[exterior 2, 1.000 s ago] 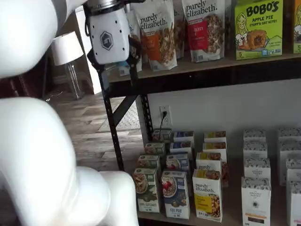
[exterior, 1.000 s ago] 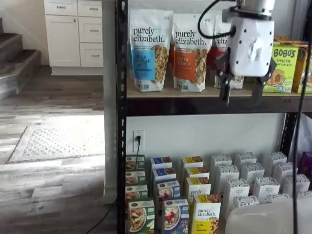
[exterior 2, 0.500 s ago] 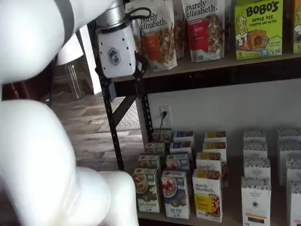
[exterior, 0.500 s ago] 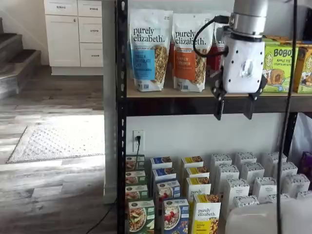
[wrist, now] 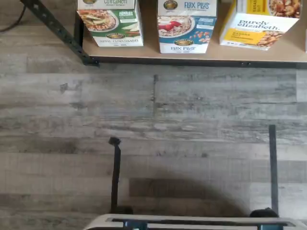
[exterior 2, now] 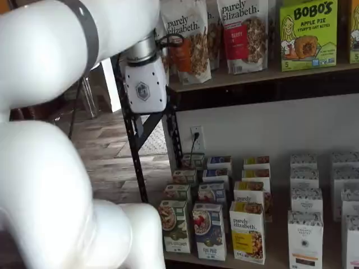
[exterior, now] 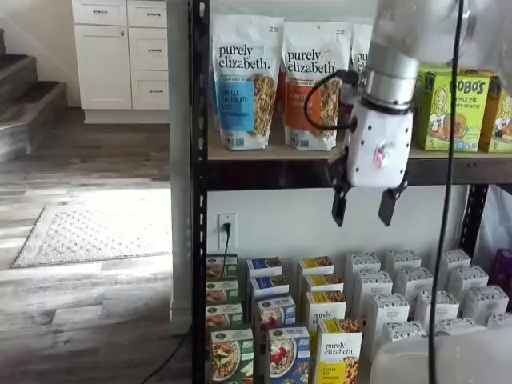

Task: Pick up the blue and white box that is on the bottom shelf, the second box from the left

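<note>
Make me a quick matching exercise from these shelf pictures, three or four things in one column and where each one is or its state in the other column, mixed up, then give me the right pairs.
Things:
1. blue and white box
2. green-fronted box
3. Bobo's apple pie box
4. gripper

Places or states:
A. on the upper shelf
B. at the front of the bottom shelf, between a green and a yellow box
C. in the air, fingers apart
D. front box beside the black rack post

Pairs: 1-B, 2-D, 3-A, 4-C
</note>
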Robot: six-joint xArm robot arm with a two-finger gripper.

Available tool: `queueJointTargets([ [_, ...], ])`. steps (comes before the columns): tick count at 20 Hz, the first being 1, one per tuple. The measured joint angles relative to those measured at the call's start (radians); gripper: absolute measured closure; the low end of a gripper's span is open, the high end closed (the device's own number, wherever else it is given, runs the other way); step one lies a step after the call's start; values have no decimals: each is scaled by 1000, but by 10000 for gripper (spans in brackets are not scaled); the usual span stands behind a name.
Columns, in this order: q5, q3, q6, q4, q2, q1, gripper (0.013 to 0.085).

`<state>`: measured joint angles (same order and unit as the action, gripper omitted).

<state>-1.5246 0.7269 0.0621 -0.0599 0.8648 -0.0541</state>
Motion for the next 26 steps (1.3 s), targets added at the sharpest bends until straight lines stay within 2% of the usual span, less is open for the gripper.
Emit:
queueJointTargets([
  [14,239,-168,53,1,-74,-65,130],
  [26,452,-229,28,13,-220,-45,130],
])
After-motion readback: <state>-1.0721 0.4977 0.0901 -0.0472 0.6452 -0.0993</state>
